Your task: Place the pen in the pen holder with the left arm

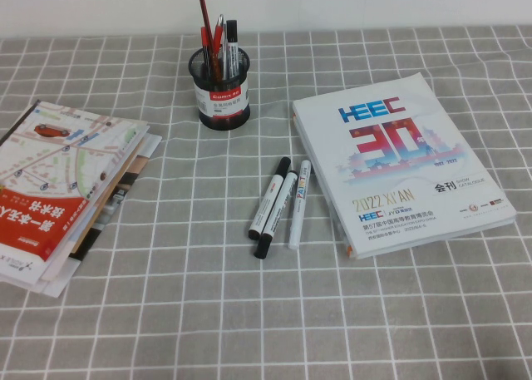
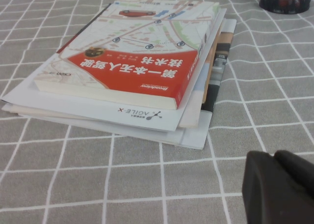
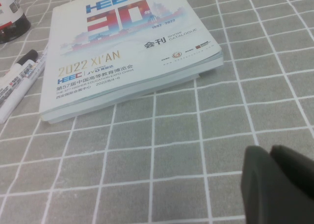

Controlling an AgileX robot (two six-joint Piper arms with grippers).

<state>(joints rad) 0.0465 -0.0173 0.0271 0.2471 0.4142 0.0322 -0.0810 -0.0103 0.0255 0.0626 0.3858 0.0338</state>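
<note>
- Currently the pen (image 1: 270, 197) lies untouched at frame centre of the high view, leftmost of three markers, pen holder (image 1: 223, 87) up top.
- Left pincer (image 2: 274, 158) together, moving beside the book stack (image 2: 132, 62); open before descending across the barrel's middle.
- Right pincer (image 3: 271, 153) parked near the catalogue (image 3: 132, 47); it is closed.

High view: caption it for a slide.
Three markers lie between pen holder and catalogue; both grippers out of frame.

Open cloth (image 1: 191, 255) between book stack (image 1: 66, 180) and markers (image 1: 278, 205).

Matt checked cloth (image 1: 249, 313); glossy paper catalogue (image 1: 399, 160); mesh pen holder (image 1: 223, 93).
</note>
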